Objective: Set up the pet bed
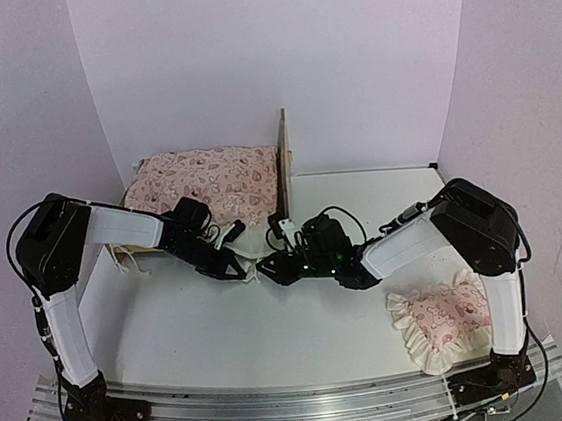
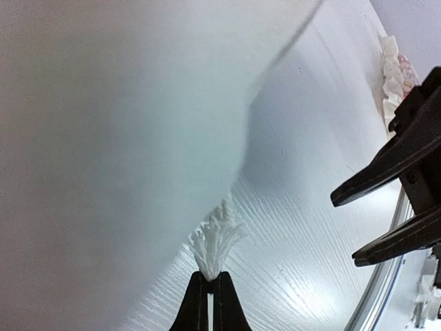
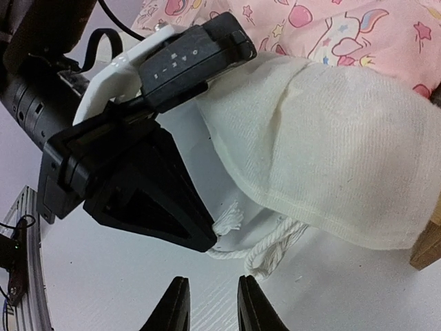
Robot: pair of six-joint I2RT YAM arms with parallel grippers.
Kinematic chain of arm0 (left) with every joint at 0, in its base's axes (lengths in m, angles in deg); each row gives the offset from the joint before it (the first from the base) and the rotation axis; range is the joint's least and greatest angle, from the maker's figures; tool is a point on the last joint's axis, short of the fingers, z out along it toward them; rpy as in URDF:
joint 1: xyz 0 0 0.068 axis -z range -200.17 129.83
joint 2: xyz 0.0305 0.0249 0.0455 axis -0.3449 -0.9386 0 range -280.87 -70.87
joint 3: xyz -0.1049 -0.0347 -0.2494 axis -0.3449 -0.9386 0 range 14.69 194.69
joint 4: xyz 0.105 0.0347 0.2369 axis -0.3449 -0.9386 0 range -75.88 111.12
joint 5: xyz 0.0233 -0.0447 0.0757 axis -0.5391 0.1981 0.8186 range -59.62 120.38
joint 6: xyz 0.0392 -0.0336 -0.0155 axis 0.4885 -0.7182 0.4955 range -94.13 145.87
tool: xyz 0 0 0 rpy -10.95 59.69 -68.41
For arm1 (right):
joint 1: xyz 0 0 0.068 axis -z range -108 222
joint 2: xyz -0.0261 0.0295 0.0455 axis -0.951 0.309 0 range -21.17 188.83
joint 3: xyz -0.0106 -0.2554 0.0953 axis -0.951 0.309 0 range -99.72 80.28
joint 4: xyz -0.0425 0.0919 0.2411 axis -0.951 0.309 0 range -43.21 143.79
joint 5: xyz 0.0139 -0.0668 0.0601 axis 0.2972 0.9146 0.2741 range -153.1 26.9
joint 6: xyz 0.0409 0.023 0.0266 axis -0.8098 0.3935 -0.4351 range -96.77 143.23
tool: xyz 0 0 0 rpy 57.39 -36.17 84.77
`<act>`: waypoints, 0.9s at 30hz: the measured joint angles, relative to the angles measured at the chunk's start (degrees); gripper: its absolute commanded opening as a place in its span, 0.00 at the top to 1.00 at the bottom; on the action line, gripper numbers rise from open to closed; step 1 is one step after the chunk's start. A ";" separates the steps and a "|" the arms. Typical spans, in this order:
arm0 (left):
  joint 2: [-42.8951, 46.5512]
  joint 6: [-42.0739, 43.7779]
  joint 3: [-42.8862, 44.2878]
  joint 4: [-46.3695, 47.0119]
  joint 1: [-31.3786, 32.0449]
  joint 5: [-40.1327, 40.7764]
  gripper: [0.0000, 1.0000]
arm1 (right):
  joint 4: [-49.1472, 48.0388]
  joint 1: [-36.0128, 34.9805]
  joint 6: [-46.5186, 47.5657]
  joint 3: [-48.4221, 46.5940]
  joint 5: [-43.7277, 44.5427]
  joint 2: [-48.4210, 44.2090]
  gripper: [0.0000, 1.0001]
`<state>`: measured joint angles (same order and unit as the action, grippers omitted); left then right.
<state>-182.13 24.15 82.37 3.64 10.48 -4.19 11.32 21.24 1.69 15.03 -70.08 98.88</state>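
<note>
The pet bed stands at the back left, its plywood headboard upright. The pink heart-print mattress cushion lies on it, and its cream underside hangs over the near edge. A plywood corner of the bed shows in the right wrist view. My left gripper is shut on the frayed end of a white cord from the cushion, low over the table. My right gripper is mostly shut, facing the left one, its tips just short of the cord's loop.
The small pink ruffled pillow lies at the front right beside the right arm's base. More loose cord hangs at the bed's left end. White walls close in the back and sides. The metal rail runs along the near edge.
</note>
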 measured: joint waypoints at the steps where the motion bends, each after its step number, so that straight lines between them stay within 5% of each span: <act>1: 0.00 1.99 -0.06 0.07 0.33 0.22 1.00 | 0.06 0.00 -0.68 0.00 -0.15 0.00 0.74; 10: 1.23 17.65 -5.09 5.02 1.29 0.19 1.00 | -0.32 0.00 -5.11 -0.04 -0.61 0.16 0.73; 20: 1.27 21.29 -5.11 9.47 2.32 -0.39 1.00 | -1.40 0.00 -9.66 -2.92 -0.56 5.39 0.71; 27: 1.27 21.43 -5.11 10.55 3.56 -0.75 1.00 | -2.03 0.01 -10.93 -3.38 -0.50 5.98 0.94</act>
<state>-180.86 45.58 77.27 14.19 14.04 -4.94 9.28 21.25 -9.24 11.65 -70.57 104.86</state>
